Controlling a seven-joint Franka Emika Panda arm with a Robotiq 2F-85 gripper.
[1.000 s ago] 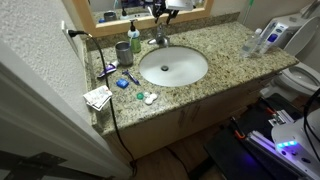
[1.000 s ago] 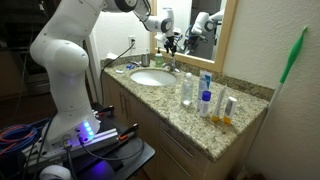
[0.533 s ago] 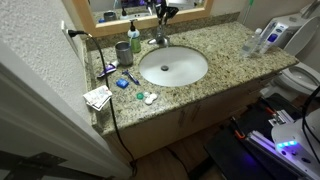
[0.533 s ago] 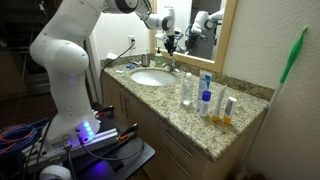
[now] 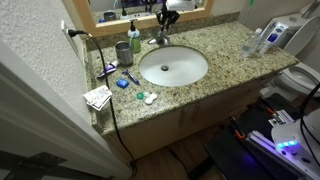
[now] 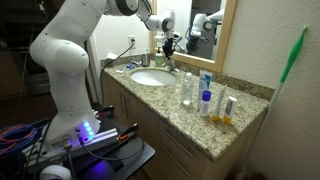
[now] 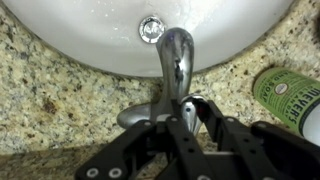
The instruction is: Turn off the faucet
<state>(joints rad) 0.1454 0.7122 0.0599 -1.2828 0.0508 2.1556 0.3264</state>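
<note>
The faucet [image 7: 176, 52] is a small chrome tap at the back rim of the white oval basin [image 7: 70, 35]. In the wrist view its spout points toward the drain. My gripper [image 7: 193, 110] comes in from the bottom edge and is shut on the faucet's handle [image 7: 190, 100], with a black finger [image 7: 181, 132] on each side of it. In both exterior views the gripper [image 5: 163, 20] [image 6: 168, 46] hangs straight above the faucet [image 5: 158, 39] [image 6: 169, 63] behind the basin [image 5: 173, 67] [image 6: 150, 77]. No running water is discernible.
A green soap bottle [image 7: 290, 92] [image 5: 134, 38] and a grey cup [image 5: 122, 52] stand close beside the faucet. Small toiletries and papers [image 5: 98, 97] lie at one end of the granite counter. Several bottles [image 6: 205, 95] [image 5: 262, 40] stand at the other end. A mirror is right behind.
The jaws have closed onto the faucet's handle. The arm has hardly shifted over the tap.
</note>
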